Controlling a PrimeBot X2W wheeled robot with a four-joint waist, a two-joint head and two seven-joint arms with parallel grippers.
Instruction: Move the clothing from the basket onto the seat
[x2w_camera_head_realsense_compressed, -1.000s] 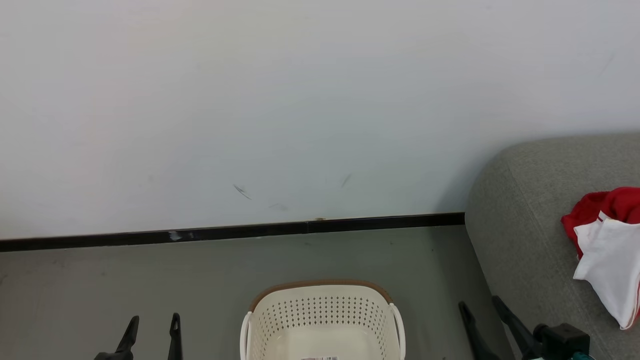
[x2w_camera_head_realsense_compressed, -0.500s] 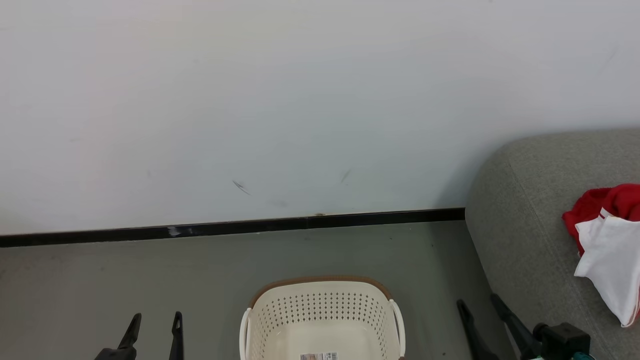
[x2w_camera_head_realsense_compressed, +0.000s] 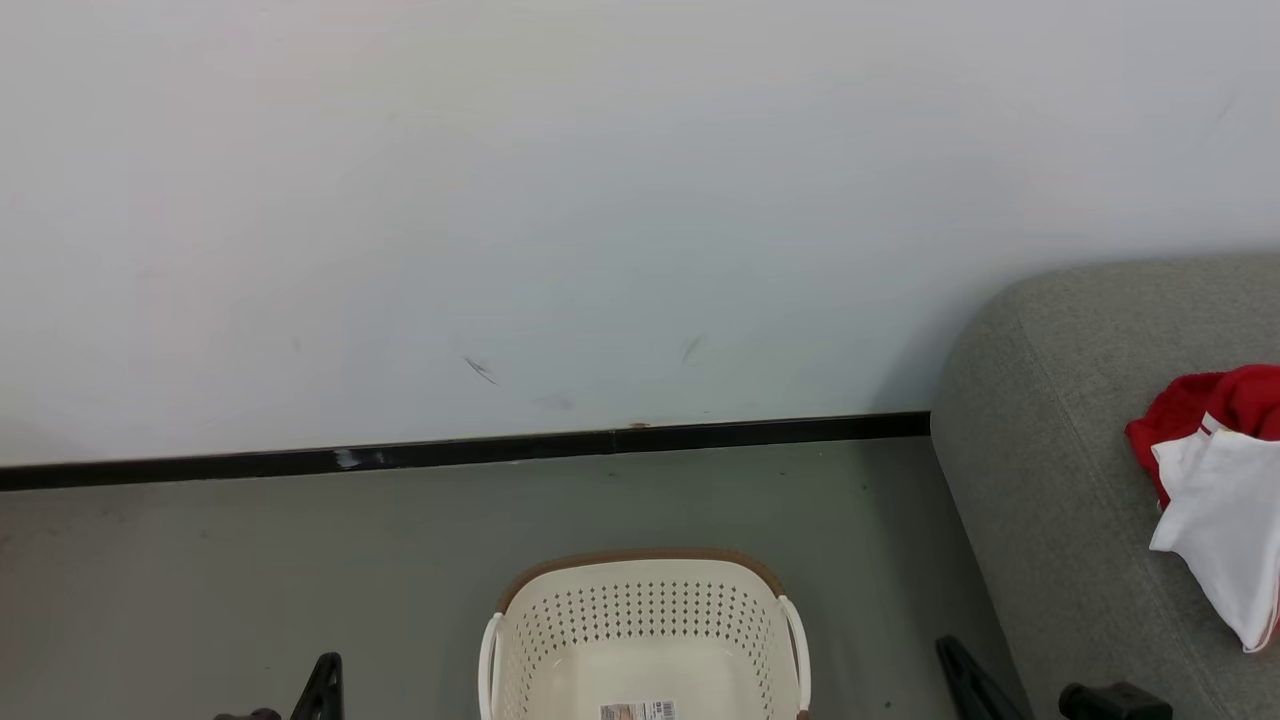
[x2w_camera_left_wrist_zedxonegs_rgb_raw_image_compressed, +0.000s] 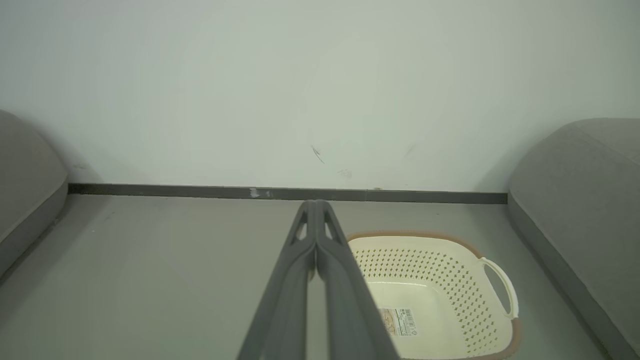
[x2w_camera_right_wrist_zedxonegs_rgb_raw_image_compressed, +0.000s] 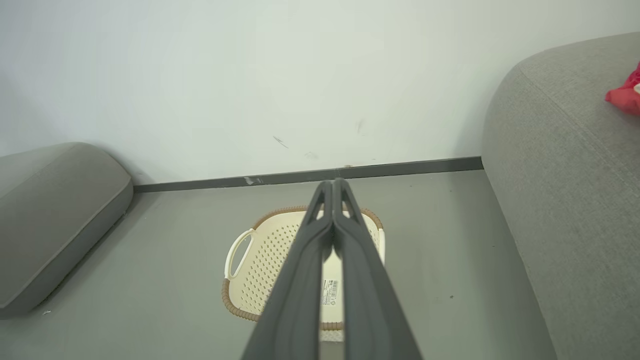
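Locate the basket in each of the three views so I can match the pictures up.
Head view: the basket sits at bottom centre, cut off by the lower edge.
Left wrist view: the basket is at lower right, just right of the shut left gripper.
Right wrist view: the basket is at lower centre, partly behind the shut right gripper.
Shared landmark: the black skirting board, pale-scuffed, runs behind the basket.

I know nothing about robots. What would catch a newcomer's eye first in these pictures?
The bright red and white clothing, bunched on the grey sofa at the right, stands out most. Next comes the cream basket on the floor in the middle, its bottom bare but for a barcode label. In the wrist views the left pincer and the right pincer, both dark, point toward it with fingers pressed together.
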